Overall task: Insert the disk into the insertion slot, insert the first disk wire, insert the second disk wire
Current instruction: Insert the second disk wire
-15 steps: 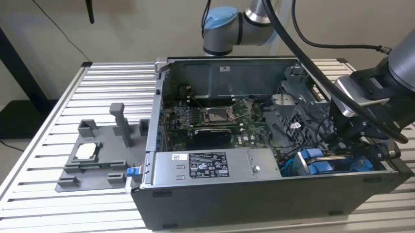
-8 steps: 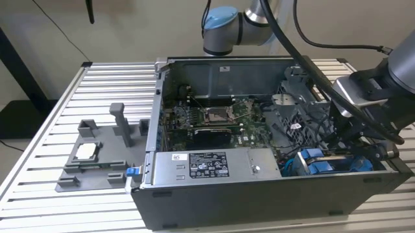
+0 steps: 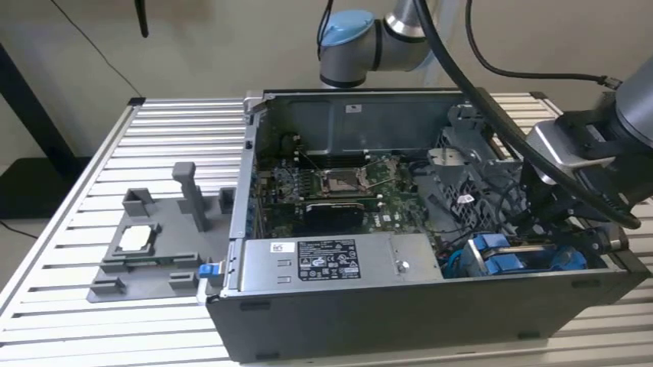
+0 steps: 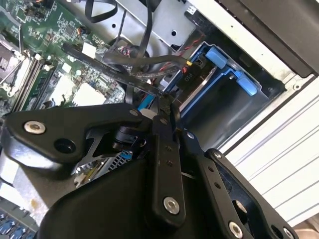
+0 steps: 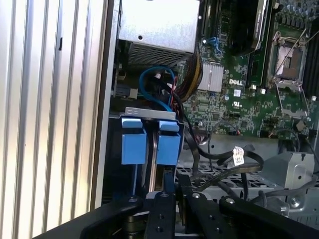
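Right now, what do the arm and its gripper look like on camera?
The arm is silver-grey with a light blue joint cap, black cables trailing along it. The gripper is matte black: flat linkage bars joined by silver screws and pivot pins.

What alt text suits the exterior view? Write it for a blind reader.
A robot arm reaches down into an open computer case at the exterior view's right, above a bay with blue tabs. The motherboard lies exposed mid-case. A grey fixture sits on the slatted table to the left.
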`<state>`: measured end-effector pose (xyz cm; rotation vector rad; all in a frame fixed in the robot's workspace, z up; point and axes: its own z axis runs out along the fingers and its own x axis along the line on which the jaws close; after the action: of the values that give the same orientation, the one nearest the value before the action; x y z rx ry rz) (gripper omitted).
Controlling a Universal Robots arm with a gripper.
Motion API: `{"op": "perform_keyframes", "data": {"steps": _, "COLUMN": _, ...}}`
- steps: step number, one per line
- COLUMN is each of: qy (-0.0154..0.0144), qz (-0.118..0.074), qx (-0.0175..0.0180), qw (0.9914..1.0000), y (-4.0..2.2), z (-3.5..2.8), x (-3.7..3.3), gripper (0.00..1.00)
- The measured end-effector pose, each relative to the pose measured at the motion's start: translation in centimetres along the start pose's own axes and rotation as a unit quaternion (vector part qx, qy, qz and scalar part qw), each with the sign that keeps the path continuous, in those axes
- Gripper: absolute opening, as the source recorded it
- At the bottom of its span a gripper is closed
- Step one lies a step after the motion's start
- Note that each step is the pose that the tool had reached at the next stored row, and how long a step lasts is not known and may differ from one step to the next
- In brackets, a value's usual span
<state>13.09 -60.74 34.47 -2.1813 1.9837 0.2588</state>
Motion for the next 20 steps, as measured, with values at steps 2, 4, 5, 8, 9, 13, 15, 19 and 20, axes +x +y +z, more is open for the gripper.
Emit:
{"op": "perform_keyframes", "data": {"steps": 2, "qy": 0.0000, "qz": 0.001, "qx": -0.0014, "qw": 1.00000, "y": -0.13, "z": 0.05, "x": 0.03, "gripper": 0.16}}
{"op": "perform_keyframes", "data": {"steps": 4, "qy": 0.0000, "qz": 0.003, "qx": -0.0021, "qw": 0.99999, "y": -0.25, "z": 0.13, "x": 0.07, "gripper": 0.16}}
{"op": "perform_keyframes", "data": {"steps": 5, "qy": -0.0001, "qz": 0.005, "qx": -0.0020, "qw": 0.99999, "y": -0.29, "z": 0.18, "x": 0.09, "gripper": 0.16}}
{"op": "perform_keyframes", "data": {"steps": 8, "qy": 0.0001, "qz": 0.016, "qx": 0.0010, "qw": 0.99986, "y": -0.30, "z": 0.31, "x": 0.12, "gripper": 0.16}}
{"op": "perform_keyframes", "data": {"steps": 9, "qy": 0.0002, "qz": 0.024, "qx": 0.0029, "qw": 0.99971, "y": -0.31, "z": 0.39, "x": 0.15, "gripper": 0.16}}
{"op": "perform_keyframes", "data": {"steps": 13, "qy": 0.0003, "qz": 0.027, "qx": 0.0031, "qw": 0.99963, "y": -0.34, "z": 0.43, "x": 0.17, "gripper": 0.16}}
{"op": "perform_keyframes", "data": {"steps": 15, "qy": 0.0002, "qz": 0.027, "qx": 0.0031, "qw": 0.99963, "y": -0.34, "z": 0.45, "x": 0.17, "gripper": 0.16}}
{"op": "perform_keyframes", "data": {"steps": 19, "qy": 0.0001, "qz": 0.027, "qx": 0.0032, "qw": 0.99963, "y": -0.35, "z": 0.50, "x": 0.16, "gripper": 0.16}}
{"op": "perform_keyframes", "data": {"steps": 20, "qy": 0.0001, "qz": 0.027, "qx": 0.0034, "qw": 0.99963, "y": -0.35, "z": 0.52, "x": 0.15, "gripper": 0.16}}
